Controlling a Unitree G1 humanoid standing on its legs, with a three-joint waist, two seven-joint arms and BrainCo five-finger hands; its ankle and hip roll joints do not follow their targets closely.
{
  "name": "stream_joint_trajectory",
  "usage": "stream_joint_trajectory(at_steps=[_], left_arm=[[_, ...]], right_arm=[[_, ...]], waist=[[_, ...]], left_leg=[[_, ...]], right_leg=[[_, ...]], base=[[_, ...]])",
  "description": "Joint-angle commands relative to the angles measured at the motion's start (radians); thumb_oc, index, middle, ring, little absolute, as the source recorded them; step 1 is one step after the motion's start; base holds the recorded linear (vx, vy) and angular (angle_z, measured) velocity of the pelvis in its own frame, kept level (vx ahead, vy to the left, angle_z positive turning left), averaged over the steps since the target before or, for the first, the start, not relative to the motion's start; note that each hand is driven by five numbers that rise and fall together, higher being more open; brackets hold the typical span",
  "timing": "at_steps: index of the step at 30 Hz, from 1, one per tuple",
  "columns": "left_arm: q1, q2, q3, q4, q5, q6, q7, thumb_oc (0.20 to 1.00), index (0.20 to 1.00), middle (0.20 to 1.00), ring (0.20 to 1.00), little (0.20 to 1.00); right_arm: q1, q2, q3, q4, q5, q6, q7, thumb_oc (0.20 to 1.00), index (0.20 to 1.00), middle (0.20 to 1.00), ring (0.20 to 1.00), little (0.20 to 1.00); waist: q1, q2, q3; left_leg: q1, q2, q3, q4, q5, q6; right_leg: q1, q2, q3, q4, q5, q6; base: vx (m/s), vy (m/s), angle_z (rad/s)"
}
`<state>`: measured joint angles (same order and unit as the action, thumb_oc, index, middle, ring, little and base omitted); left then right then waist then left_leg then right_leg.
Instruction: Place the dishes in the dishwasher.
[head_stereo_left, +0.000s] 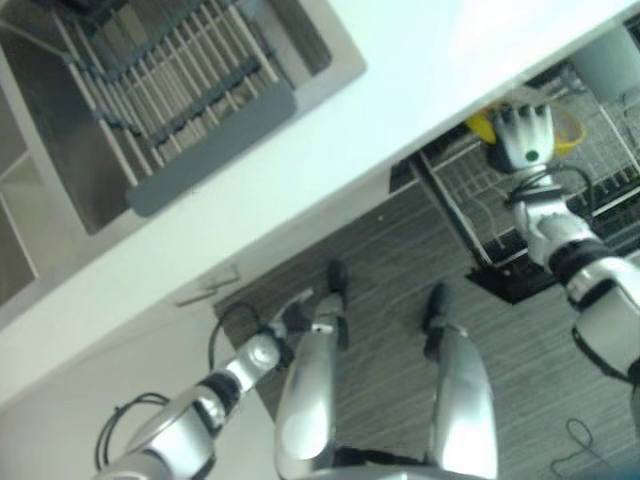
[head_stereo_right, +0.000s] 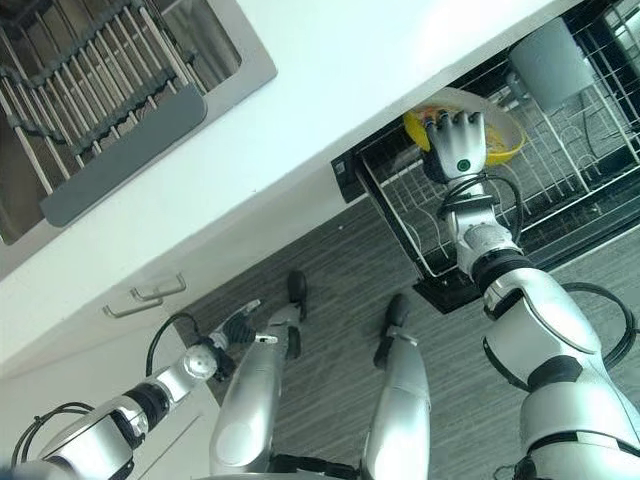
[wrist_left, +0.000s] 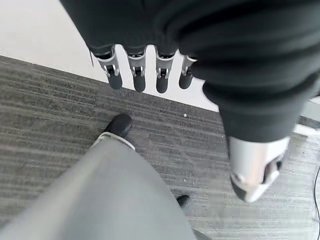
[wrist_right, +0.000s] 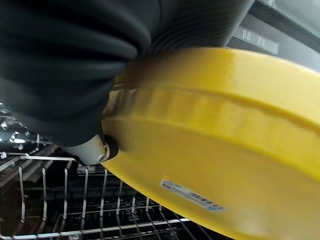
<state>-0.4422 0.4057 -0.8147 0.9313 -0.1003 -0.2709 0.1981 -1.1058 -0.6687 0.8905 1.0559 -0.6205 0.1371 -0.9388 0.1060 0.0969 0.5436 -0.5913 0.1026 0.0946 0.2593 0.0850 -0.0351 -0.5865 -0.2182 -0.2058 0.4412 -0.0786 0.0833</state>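
Right hand (head_stereo_right: 458, 148) gripping a yellow bowl (head_stereo_right: 508, 140), fingers curled over its rim, holding it just above the white wire rack (head_stereo_right: 560, 175) of the open dishwasher (head_stereo_right: 440, 285). Up close, in the right wrist view, yellow bowl (wrist_right: 225, 150) sitting tight against the dark hand cover, with rack wires (wrist_right: 65, 200) showing right below it. Not touching the rack yet, as far as can be told. Probably lowering the bowl into a slot next.

A little farther out, a grey cup-like thing (head_stereo_right: 548, 62) sitting upside down in the rack, well apart from the bowl. Looking like one dish already put away.

Left hand (head_stereo_right: 232, 328) hanging down low by the cabinet (head_stereo_right: 90, 340), fingers (wrist_left: 135, 75) straight and loose, holding nothing, pointing at the grey floor (wrist_left: 45, 125).

Farther away, the white counter (head_stereo_right: 330, 90) running across above the dishwasher. At its far end, a sink (head_stereo_left: 320, 60) with a grey drying rack (head_stereo_left: 190, 110) inside. No dishes seen waiting in that rack, though some of it is cut off, so hard to be sure.

Looking far along: bowl nearly in place, just needing to be set down and let go. After that, maybe pushing the rack in and closing the door.
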Motion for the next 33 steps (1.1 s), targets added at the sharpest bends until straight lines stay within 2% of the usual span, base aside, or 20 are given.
stream_joint_trajectory(at_steps=[1, 6, 7, 9, 10, 11, 12, 13, 14, 18, 19, 20, 23, 24, 25, 26, 29, 33], left_arm=[[0.006, 0.001, 0.000, -0.044, 0.052, -0.039, 0.082, 1.000, 1.000, 1.000, 1.000, 1.000], [0.006, -0.002, -0.001, -0.083, 0.085, -0.039, 0.150, 1.000, 1.000, 1.000, 1.000, 1.000], [-0.006, 0.000, -0.001, -0.096, 0.099, -0.037, 0.173, 1.000, 1.000, 1.000, 1.000, 1.000], [-0.006, 0.006, -0.001, -0.124, 0.129, -0.011, 0.197, 1.000, 1.000, 1.000, 1.000, 1.000], [-0.004, 0.014, -0.004, -0.141, 0.162, -0.005, 0.209, 1.000, 1.000, 1.000, 1.000, 1.000], [0.008, 0.020, -0.013, -0.158, 0.187, -0.004, 0.228, 1.000, 1.000, 1.000, 1.000, 1.000], [0.008, 0.028, -0.018, -0.177, 0.195, -0.001, 0.247, 1.000, 1.000, 1.000, 1.000, 1.000], [-0.003, 0.037, -0.016, -0.192, 0.195, -0.001, 0.267, 1.000, 1.000, 1.000, 1.000, 1.000], [0.003, 0.040, -0.017, -0.203, 0.201, -0.007, 0.287, 1.000, 1.000, 1.000, 1.000, 1.000], [0.012, 0.047, -0.009, -0.240, 0.237, -0.024, 0.327, 1.000, 1.000, 1.000, 1.000, 1.000], [0.016, 0.051, -0.012, -0.255, 0.248, -0.029, 0.340, 1.000, 1.000, 1.000, 1.000, 1.000], [0.017, 0.055, -0.013, -0.273, 0.250, -0.029, 0.346, 1.000, 1.000, 1.000, 1.000, 1.000], [0.017, 0.059, -0.017, -0.297, 0.256, -0.025, 0.340, 1.000, 1.000, 1.000, 1.000, 1.000], [0.017, 0.059, -0.015, -0.307, 0.261, -0.024, 0.336, 1.000, 1.000, 1.000, 1.000, 1.000], [0.018, 0.060, -0.016, -0.310, 0.258, -0.024, 0.335, 1.000, 1.000, 1.000, 1.000, 1.000], [0.022, 0.056, -0.010, -0.320, 0.257, -0.017, 0.333, 1.000, 1.000, 1.000, 1.000, 1.000], [0.016, 0.051, 0.009, -0.330, 0.210, 0.007, 0.322, 1.000, 1.000, 1.000, 1.000, 1.000], [-0.004, 0.027, 0.024, -0.329, 0.217, 0.023, 0.300, 1.000, 1.000, 1.000, 1.000, 1.000]], right_arm=[[-0.162, -0.046, -0.010, 0.023, 0.060, 0.058, -0.129, 0.200, 0.200, 0.200, 0.200, 0.200], [-0.141, -0.022, -0.048, 0.063, 0.079, 0.141, -0.254, 0.200, 0.200, 0.200, 0.200, 0.200], [-0.157, -0.015, -0.054, 0.061, 0.080, 0.161, -0.266, 0.200, 0.200, 0.200, 0.200, 0.200], [-0.162, -0.021, -0.049, 0.049, 0.106, 0.179, -0.278, 0.200, 0.200, 0.200, 0.200, 0.200], [-0.161, -0.024, -0.050, 0.047, 0.127, 0.181, -0.287, 0.200, 0.200, 0.200, 0.200, 0.200], [-0.148, -0.023, -0.052, 0.051, 0.146, 0.178, -0.304, 0.200, 0.200, 0.200, 0.200, 0.200], [-0.149, -0.021, -0.057, 0.058, 0.154, 0.177, -0.314, 0.200, 0.200, 0.200, 0.200, 0.200], [-0.164, -0.018, -0.063, 0.066, 0.159, 0.179, -0.321, 0.200, 0.200, 0.200, 0.200, 0.200], [-0.162, -0.012, -0.065, 0.078, 0.165, 0.182, -0.327, 0.200, 0.200, 0.200, 0.200, 0.200], [-0.166, -0.007, -0.080, 0.112, 0.182, 0.175, -0.349, 0.200, 0.200, 0.200, 0.200, 0.200], [-0.169, -0.009, -0.087, 0.118, 0.197, 0.170, -0.341, 0.351, 0.351, 0.351, 0.351, 0.351], [-0.167, -0.009, -0.099, 0.132, 0.224, 0.146, -0.333, 1.000, 1.000, 1.000, 1.000, 1.000], [-0.152, 0.020, -0.143, 0.160, 0.330, 0.009, -0.198, 1.000, 1.000, 1.000, 1.000, 1.000], [-0.137, 0.039, -0.165, 0.174, 0.488, -0.072, -0.100, 1.000, 1.000, 1.000, 1.000, 1.000], [-0.130, 0.049, -0.178, 0.183, 0.588, -0.121, -0.038, 1.000, 1.000, 1.000, 1.000, 1.000], [-0.098, 0.076, -0.229, 0.192, 0.747, -0.233, 0.084, 1.000, 1.000, 1.000, 1.000, 1.000], [-0.055, 0.130, -0.322, 0.189, 0.832, -0.280, 0.261, 1.000, 1.000, 1.000, 1.000, 1.000], [-0.032, 0.168, -0.385, 0.206, 0.883, -0.303, 0.296, 1.000, 1.000, 1.000, 1.000, 1.000]], waist=[[0.032, 0.023, -0.024], [0.039, 0.031, -0.024], [0.043, 0.038, -0.024], [0.045, 0.042, -0.024], [0.045, 0.043, -0.024], [0.042, 0.040, -0.024], [0.044, 0.042, -0.024], [0.050, 0.050, -0.024], [0.051, 0.051, -0.024], [0.059, 0.064, -0.024], [0.061, 0.068, -0.024], [0.064, 0.072, -0.024], [0.071, 0.078, -0.024], [0.073, 0.080, -0.024], [0.073, 0.082, -0.024], [0.071, 0.086, -0.024], [0.061, 0.090, -0.024], [0.053, 0.096, -0.024]], left_leg=[[-0.022, -0.089, -0.074, -0.019, 0.005, 0.054], [-0.040, -0.106, -0.083, -0.016, -0.019, 0.052], [-0.073, -0.102, -0.080, -0.021, 0.010, 0.058], [-0.081, -0.104, -0.079, -0.023, 0.011, 0.058], [-0.088, -0.104, -0.079, -0.023, 0.012, 0.057], [-0.071, -0.109, -0.080, -0.019, -0.014, 0.050], [-0.077, -0.109, -0.080, -0.020, -0.014, 0.050], [-0.109, -0.105, -0.077, -0.024, 0.015, 0.055], [-0.099, -0.111, -0.082, -0.019, -0.010, 0.048], [-0.123, -0.115, -0.082, -0.019, -0.007, 0.045], [-0.129, -0.117, -0.084, -0.019, -0.006, 0.045], [-0.134, -0.118, -0.084, -0.020, -0.004, 0.044], [-0.132, -0.121, -0.088, -0.026, -0.004, 0.043], [-0.125, -0.120, -0.087, -0.034, -0.003, 0.042], [-0.123, -0.118, -0.085, -0.037, -0.001, 0.042], [-0.117, -0.116, -0.081, -0.045, 0.000, 0.042], [-0.099, -0.111, -0.072, -0.052, -0.001, 0.038], [-0.091, -0.108, -0.059, -0.054, 0.001, 0.032]], right_leg=[[0.007, 0.081, -0.017, 0.051, 0.006, -0.026], [-0.011, 0.073, -0.014, 0.058, -0.011, -0.012], [-0.039, 0.076, -0.028, 0.048, 0.017, -0.021], [-0.047, 0.073, -0.030, 0.046, 0.019, -0.020], [-0.053, 0.073, -0.029, 0.047, 0.019, -0.020], [-0.041, 0.070, -0.014, 0.057, -0.007, -0.009], [-0.046, 0.071, -0.014, 0.057, -0.008, -0.010], [-0.074, 0.075, -0.026, 0.047, 0.020, -0.020], [-0.067, 0.071, -0.014, 0.056, -0.003, -0.010], [-0.090, 0.066, -0.016, 0.058, -0.002, -0.010], [-0.096, 0.065, -0.016, 0.059, -0.001, -0.009], [-0.102, 0.064, -0.018, 0.059, -0.001, -0.010], [-0.100, 0.061, -0.022, 0.054, -0.001, -0.010], [-0.096, 0.060, -0.024, 0.050, -0.001, -0.011], [-0.094, 0.060, -0.024, 0.049, -0.001, -0.012], [-0.095, 0.061, -0.021, 0.048, 0.000, -0.016], [-0.093, 0.064, -0.012, 0.060, -0.009, -0.021], [-0.096, 0.061, -0.007, 0.066, -0.012, -0.025]], base=[[0.00, 0.000, 0.00], [0.04, -0.025, 0.04], [-0.05, -0.016, 0.07], [-0.02, -0.005, 0.08], [0.08, -0.023, 0.13], [0.08, -0.026, 0.10], [0.00, -0.012, 0.09], [-0.01, -0.009, 0.05], [-0.02, -0.005, 0.04], [0.01, -0.002, 0.00], [0.00, 0.000, 0.00], [0.00, 0.000, 0.00], [0.00, 0.000, 0.00], [0.00, 0.000, 0.00], [0.00, 0.000, 0.00], [0.00, 0.046, 0.01], [0.02, 0.063, 0.00], [0.00, 0.049, -0.03]])
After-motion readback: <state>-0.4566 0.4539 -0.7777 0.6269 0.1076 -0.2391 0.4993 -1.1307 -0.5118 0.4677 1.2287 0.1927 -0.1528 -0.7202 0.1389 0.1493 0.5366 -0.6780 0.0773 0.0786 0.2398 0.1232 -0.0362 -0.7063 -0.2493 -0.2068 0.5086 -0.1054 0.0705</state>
